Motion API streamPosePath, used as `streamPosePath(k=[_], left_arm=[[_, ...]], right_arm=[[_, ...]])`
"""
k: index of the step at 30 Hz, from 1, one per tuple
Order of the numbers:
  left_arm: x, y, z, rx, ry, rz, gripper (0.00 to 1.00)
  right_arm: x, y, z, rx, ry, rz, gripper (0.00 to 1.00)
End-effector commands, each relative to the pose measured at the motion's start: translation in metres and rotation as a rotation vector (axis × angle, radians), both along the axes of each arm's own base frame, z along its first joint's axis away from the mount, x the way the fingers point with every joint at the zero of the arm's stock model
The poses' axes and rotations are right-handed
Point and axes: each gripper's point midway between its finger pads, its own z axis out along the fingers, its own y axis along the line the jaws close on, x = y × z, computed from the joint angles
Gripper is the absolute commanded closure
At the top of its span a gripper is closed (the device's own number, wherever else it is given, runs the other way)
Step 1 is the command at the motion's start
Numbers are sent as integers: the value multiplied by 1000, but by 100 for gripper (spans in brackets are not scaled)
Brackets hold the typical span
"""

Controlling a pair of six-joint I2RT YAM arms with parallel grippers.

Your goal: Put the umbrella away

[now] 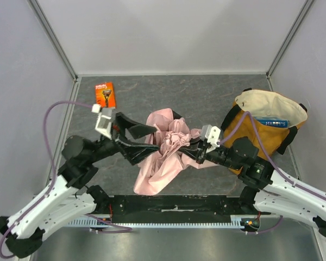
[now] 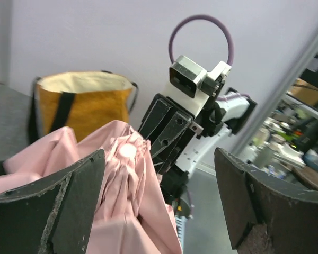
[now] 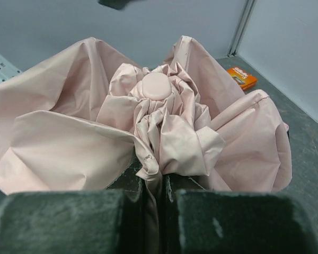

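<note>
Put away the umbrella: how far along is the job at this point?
Done: the umbrella is collapsed, though its pink fabric bunches loosely. In hand: the right gripper is shut on a fold of it, and the left gripper is open alongside. Left: the canopy is not tidied, and the umbrella is held above the table, outside the yellow tote bag, a likely place for it.

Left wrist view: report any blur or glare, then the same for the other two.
Left wrist: glare whitens the tip of the umbrella, far-right background blurred. Right wrist: fabric crisp, the right gripper soft up close. Top external: even light, faint shadows.
</note>
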Motion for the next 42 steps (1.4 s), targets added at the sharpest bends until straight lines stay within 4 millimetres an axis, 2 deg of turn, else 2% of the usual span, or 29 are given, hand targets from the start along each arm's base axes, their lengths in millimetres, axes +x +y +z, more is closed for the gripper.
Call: streamPosePath(k=[1, 5, 8, 12, 14, 16, 18, 22, 24, 26, 29, 32, 35, 39, 42], left_arm=[[19, 42, -3, 72, -85, 289, 11], [19, 50, -26, 150, -107, 324, 10], [21, 55, -26, 159, -94, 350, 9], [21, 43, -31, 150, -66, 301, 9], [29, 37, -42, 177, -38, 306, 9], [44, 39, -47, 199, -34, 373, 9], [49, 37, -42, 175, -95, 390, 8], [35, 18, -24, 128, -201, 264, 8], [48, 11, -32, 181, -170, 280, 8], [52, 8, -31, 189, -178, 284, 8], [44, 0, -26, 144, -242, 223, 7], [23, -15, -25, 149, -297, 65, 7], [8, -22, -28, 145, -320, -45, 7], [5, -21, -33, 132, -322, -60, 7], [5, -21, -34, 129, -312, -54, 19]], right_arm=[[3, -15, 60, 162, -58, -50, 100], [2, -9, 63, 157, -50, -23, 100], [4, -6, 64, 152, -54, -21, 100], [5, -4, 67, 149, -56, -13, 100], [6, -3, 69, 150, -58, -10, 100], [1, -2, 72, 155, -61, 19, 100], [-3, 1, 71, 146, -59, 45, 100], [-7, 2, 71, 136, -53, 73, 100], [-10, 1, 72, 136, -55, 88, 100], [-15, 0, 75, 140, -56, 107, 100], [-19, 2, 74, 130, -47, 137, 100], [-18, 4, 73, 125, -47, 144, 100], [-20, 5, 74, 118, -53, 162, 100], [-29, 5, 75, 117, -58, 209, 100], [-31, 5, 76, 111, -60, 224, 100]])
